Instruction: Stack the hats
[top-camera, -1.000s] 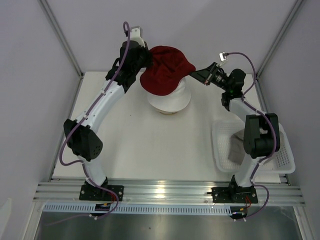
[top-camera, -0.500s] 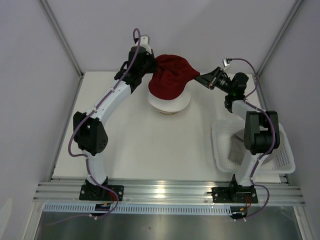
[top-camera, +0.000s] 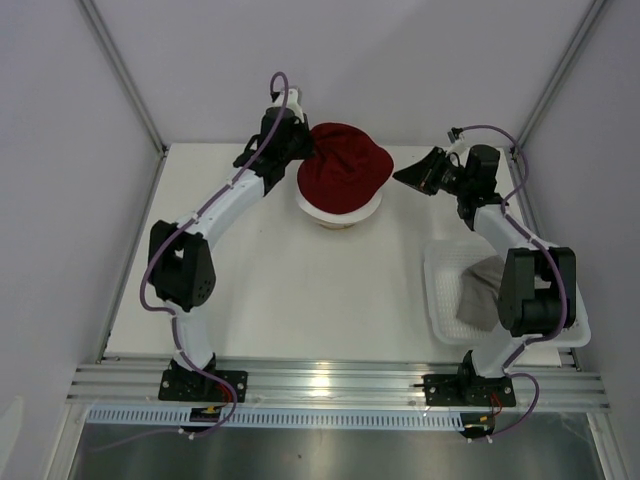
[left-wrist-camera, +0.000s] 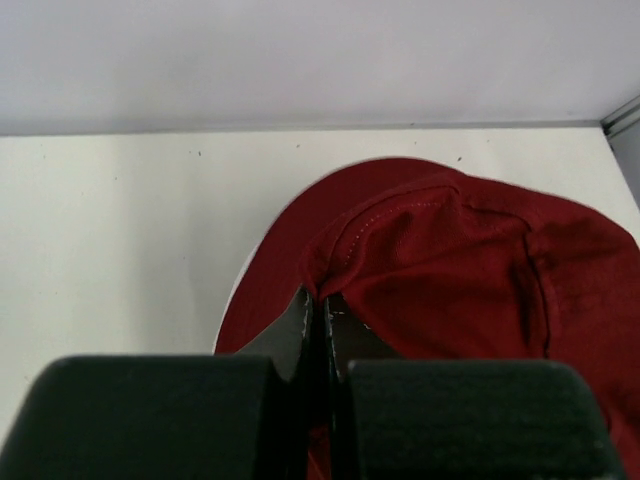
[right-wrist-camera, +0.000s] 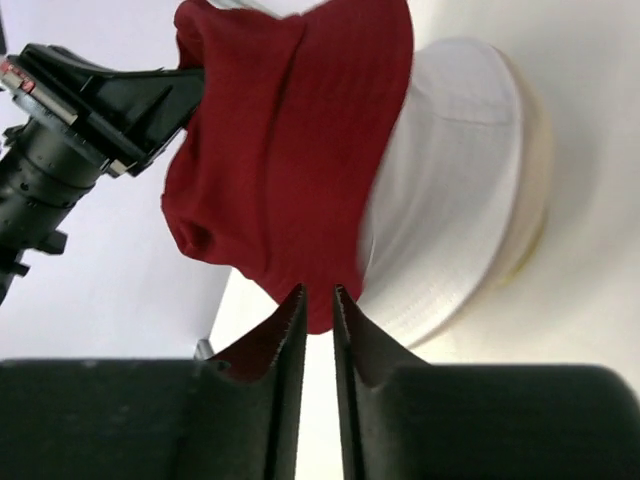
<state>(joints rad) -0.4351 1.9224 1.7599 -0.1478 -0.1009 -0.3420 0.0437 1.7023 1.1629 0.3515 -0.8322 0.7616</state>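
Note:
The dark red hat lies draped over the cream-white hat at the back middle of the table. My left gripper is at the red hat's left side, shut on a fold of its fabric; the pinch shows at the left gripper. My right gripper hangs just right of the hats, its jaws a narrow gap apart with nothing between them. In the right wrist view the right gripper points at the red hat and the white hat. The grey hat lies in the basket.
A white mesh basket stands at the right, beside the right arm. A pale yellowish edge shows under the white hat. Grey walls and frame posts close in the table at the back and sides.
The right gripper has let go of the red hat's brim and drawn back to the right. The red hat has sunk lower onto the white hat, with the left gripper still holding it.

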